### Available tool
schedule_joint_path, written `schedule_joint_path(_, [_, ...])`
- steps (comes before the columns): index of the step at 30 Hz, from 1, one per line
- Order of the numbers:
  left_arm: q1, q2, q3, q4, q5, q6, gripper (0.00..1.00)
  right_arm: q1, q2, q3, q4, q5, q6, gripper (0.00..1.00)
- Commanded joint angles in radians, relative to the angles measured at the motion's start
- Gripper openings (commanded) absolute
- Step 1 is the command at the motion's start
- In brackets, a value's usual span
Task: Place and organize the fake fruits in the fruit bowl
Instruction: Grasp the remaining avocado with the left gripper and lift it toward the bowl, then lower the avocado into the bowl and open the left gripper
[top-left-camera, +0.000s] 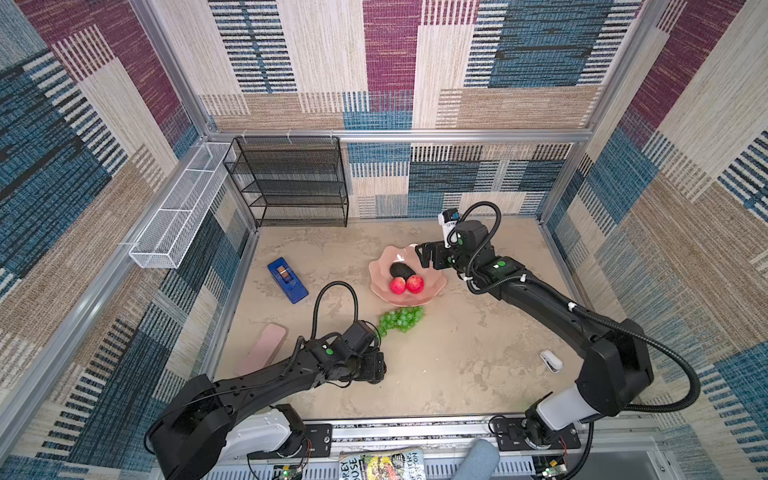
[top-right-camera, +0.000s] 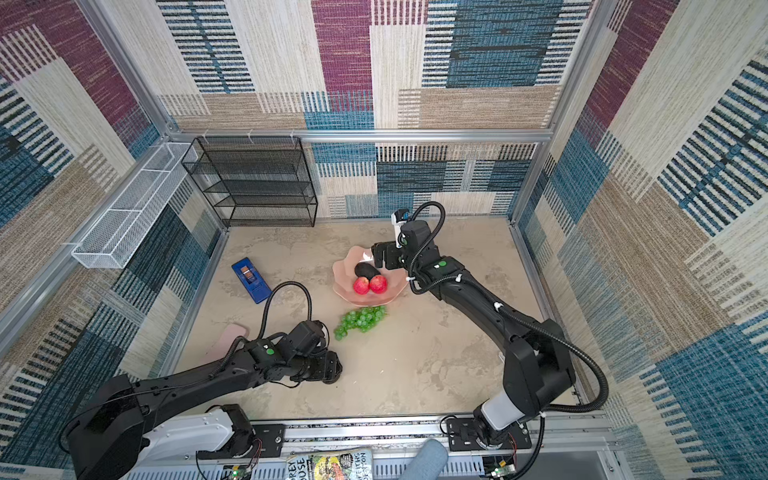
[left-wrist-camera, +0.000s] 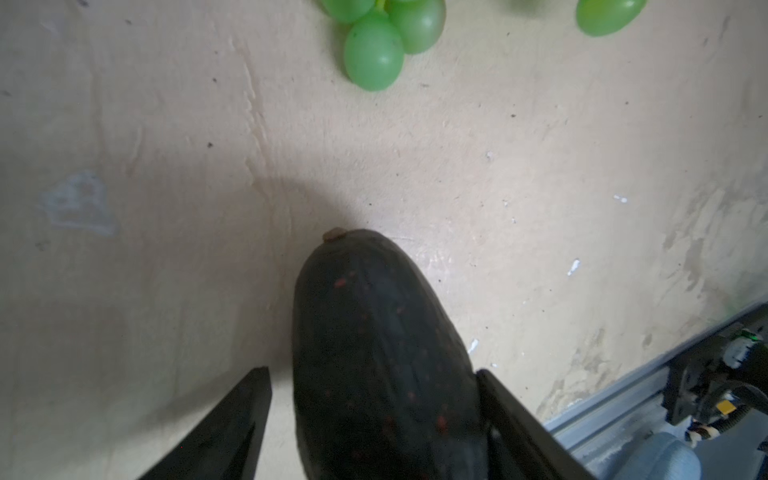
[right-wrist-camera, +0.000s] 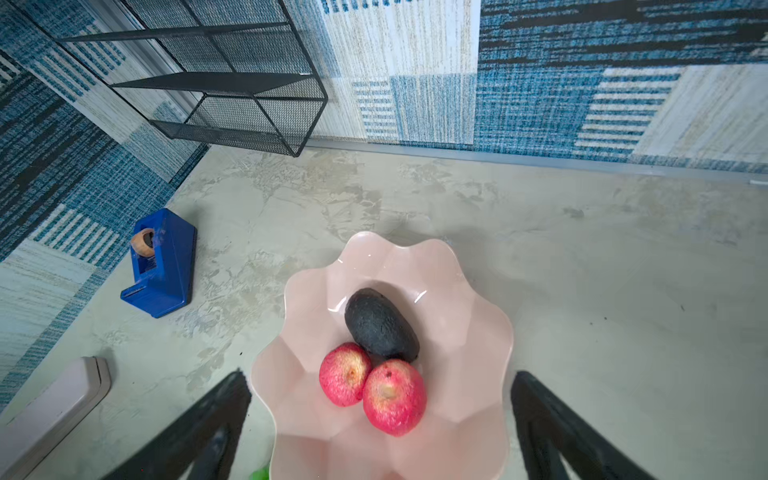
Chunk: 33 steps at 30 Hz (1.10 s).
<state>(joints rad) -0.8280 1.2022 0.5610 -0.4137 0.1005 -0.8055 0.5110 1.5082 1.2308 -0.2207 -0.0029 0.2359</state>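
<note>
Bowl (top-left-camera: 382, 257) (top-right-camera: 345, 266) sits mid-table in both top views, holding an avocado (top-left-camera: 402, 271) (top-right-camera: 366, 270) and two apples (top-left-camera: 397, 285) (top-right-camera: 361, 286), all touching. The grapes (top-left-camera: 401, 319) (top-right-camera: 361, 319) lie on the table (top-left-camera: 457, 353) just beside the bowl's near rim. The right gripper (top-left-camera: 430, 257) hangs over the far-right rim, jaws wide, empty. The left gripper (top-left-camera: 375, 368) is low nearer the near edge, its fingers hidden. A magazine (top-left-camera: 374, 465) beyond that edge reads "OREY".

Left wrist view: the left gripper (left-wrist-camera: 372, 374) straddles the other avocado (left-wrist-camera: 374, 332), one finger touching it and one a sliver off, unclamped; grapes (left-wrist-camera: 374, 54) are near.

Right wrist view: the right gripper (right-wrist-camera: 380, 378) is spread above the bowl (right-wrist-camera: 457, 332), avocado (right-wrist-camera: 380, 324) and apples (right-wrist-camera: 345, 374).
</note>
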Motion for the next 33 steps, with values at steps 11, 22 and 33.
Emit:
schedule_joint_path(11, [-0.003,-0.087,0.189,-0.156,-0.153,0.11,0.45,-0.004,-0.08,-0.09,0.061,0.029,0.042,1.0])
schedule_joint_path(22, [0.203,0.275,0.646,-0.176,-0.097,0.443,0.46,-0.012,-0.169,-0.162,0.04,0.027,0.058,1.0])
schedule_joint_path(33, [0.265,0.612,0.912,-0.132,-0.084,0.504,0.46,-0.011,-0.228,-0.208,0.041,-0.002,0.078,1.0])
